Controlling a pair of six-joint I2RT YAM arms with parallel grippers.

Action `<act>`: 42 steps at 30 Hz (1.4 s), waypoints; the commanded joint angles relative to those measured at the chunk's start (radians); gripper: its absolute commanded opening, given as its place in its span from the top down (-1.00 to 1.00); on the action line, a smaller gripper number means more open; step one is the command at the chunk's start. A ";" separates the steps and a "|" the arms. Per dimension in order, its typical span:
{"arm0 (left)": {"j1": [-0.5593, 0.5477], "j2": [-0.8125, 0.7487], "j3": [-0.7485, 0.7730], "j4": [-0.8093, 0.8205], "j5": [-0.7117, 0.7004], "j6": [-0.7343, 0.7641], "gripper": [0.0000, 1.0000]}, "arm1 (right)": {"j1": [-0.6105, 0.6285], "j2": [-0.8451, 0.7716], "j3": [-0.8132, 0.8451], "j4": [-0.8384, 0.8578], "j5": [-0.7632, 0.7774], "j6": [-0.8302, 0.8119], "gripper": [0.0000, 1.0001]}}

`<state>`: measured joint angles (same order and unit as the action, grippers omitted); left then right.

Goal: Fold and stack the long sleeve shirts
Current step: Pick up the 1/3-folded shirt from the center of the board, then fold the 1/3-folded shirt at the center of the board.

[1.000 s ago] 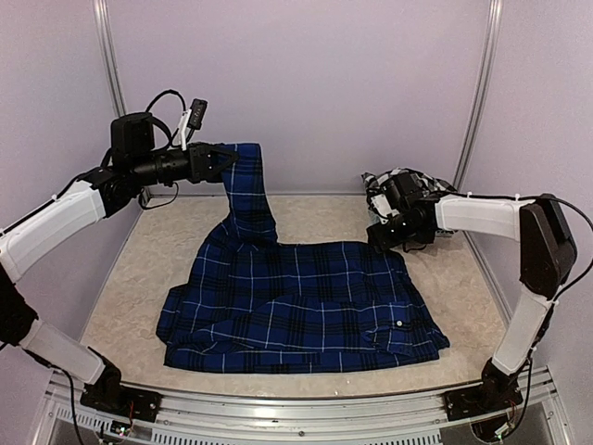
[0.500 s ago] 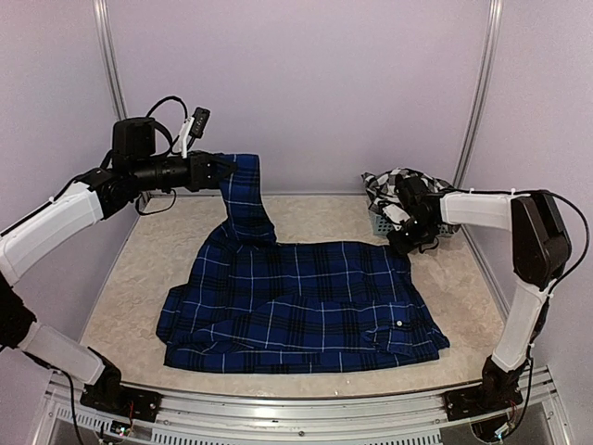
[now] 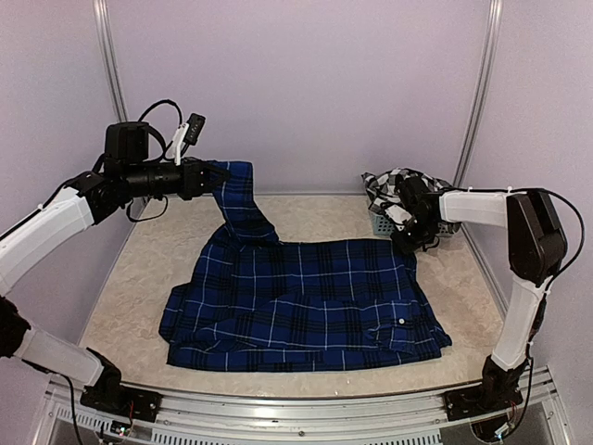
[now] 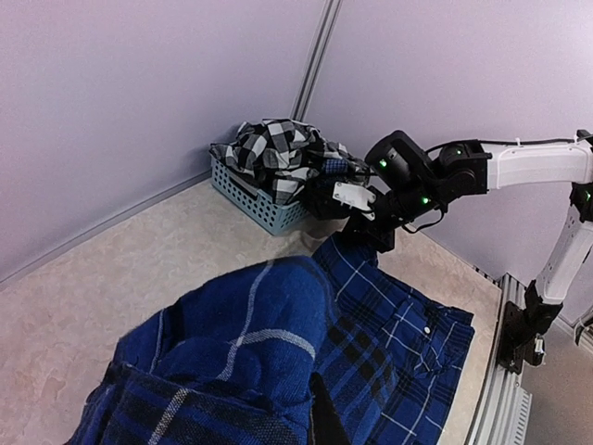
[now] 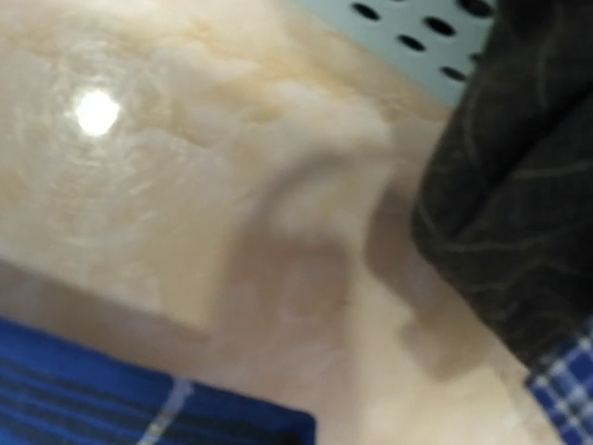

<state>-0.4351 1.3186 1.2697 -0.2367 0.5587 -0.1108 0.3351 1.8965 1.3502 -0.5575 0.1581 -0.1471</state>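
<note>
My left gripper (image 3: 211, 173) is clamped on a bunched corner of the navy shirt (image 3: 306, 297) and holds it high over the table's (image 3: 130, 278) far left side, so a strip of cloth hangs from the jaws down to the rest of the shirt. As I read it, the step is getting both far corners in hand to spread or fold the body. To do it well I want both arms at equal height and pulling apart gently, so the far edge goes taut before anything is carried toward the near hem. I must not yank the left side while the other end sits low.

The shirt's body lies flat and rumpled across the middle of the table, with the near edge close to the arm bases.

My right gripper (image 3: 406, 243) is down at the shirt's far right corner, fingers fully closed. From the left wrist view it sits right on that corner, and I judge it has the edge pinched. Its own camera is too blurred to confirm. A slow test lift would show whether the cloth comes along.

Just beyond it, the checked shirt (image 3: 397, 181) is heaped in the basket (image 3: 378, 222), close enough to snag.
</note>
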 commanded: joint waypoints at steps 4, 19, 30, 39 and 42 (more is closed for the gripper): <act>-0.034 -0.119 -0.097 -0.093 -0.048 0.021 1.00 | -0.006 -0.066 -0.083 0.052 0.051 0.006 1.00; -0.306 -0.343 -0.276 -0.233 -0.293 -0.161 1.00 | 0.076 -0.175 -0.281 0.130 0.208 0.081 0.83; -0.482 -0.442 -0.340 -0.365 -0.420 -0.308 1.00 | 0.135 -0.269 -0.345 0.039 0.164 0.144 0.60; -0.503 -0.474 -0.312 -0.460 -0.475 -0.346 1.00 | 0.142 -0.305 -0.356 -0.038 0.183 0.209 0.62; -0.504 -0.476 -0.309 -0.491 -0.477 -0.347 1.00 | 0.143 -0.286 -0.350 -0.071 0.246 0.224 0.63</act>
<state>-0.9329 0.8597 0.9428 -0.6739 0.1078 -0.4438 0.4667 1.6119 1.0019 -0.5594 0.3386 0.0380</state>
